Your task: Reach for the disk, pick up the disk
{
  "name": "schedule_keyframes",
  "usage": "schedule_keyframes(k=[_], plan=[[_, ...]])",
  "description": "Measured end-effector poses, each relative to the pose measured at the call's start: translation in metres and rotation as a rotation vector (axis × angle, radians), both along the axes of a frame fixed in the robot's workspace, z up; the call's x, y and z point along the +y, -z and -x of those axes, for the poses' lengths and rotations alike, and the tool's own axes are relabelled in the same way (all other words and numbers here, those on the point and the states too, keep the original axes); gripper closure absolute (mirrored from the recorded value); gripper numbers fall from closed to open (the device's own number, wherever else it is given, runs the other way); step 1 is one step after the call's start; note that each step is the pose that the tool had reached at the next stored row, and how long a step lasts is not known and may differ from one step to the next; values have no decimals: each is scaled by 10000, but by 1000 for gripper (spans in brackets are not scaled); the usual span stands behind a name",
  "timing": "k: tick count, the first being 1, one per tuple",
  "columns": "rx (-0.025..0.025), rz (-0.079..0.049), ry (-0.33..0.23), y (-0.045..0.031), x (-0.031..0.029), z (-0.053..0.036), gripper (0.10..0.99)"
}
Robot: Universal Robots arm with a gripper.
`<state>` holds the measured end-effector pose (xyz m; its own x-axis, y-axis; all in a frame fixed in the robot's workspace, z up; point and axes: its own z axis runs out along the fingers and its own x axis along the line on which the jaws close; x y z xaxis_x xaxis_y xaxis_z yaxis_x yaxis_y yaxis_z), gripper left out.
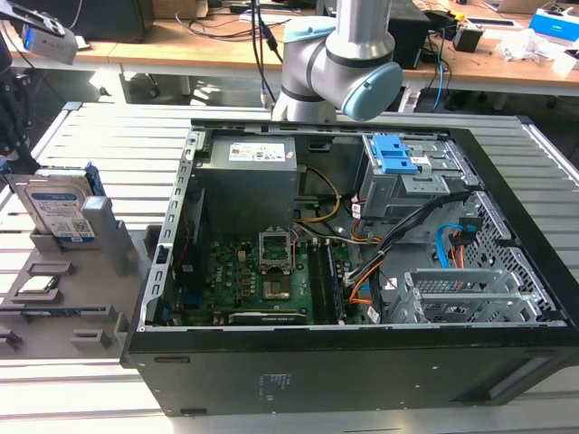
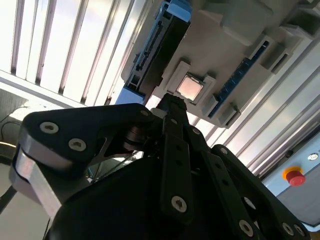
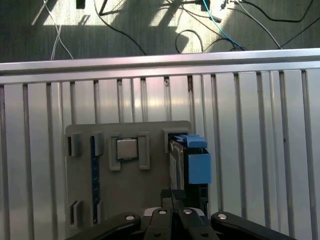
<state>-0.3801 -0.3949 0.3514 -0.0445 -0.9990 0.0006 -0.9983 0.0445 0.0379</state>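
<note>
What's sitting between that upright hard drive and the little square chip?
Between the disk and chip, just the grey holder's raised clips; seen in the first wrist view.

The disk (image 1: 56,210) is standing on edge in the holder's (image 1: 95,287) far slot, and the chip (image 1: 36,286) is lying flat in a pocket nearer the holder's front. The case (image 1: 317,380) is sitting just beside the holder on the exterior view's right. The arm (image 1: 339,63) is hanging over the holder.
</note>
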Motion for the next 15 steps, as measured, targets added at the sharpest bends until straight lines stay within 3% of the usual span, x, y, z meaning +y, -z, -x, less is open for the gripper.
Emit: schedule_keyframes(k=[15], plan=[[0,0,-1131,0,0,0,980]])
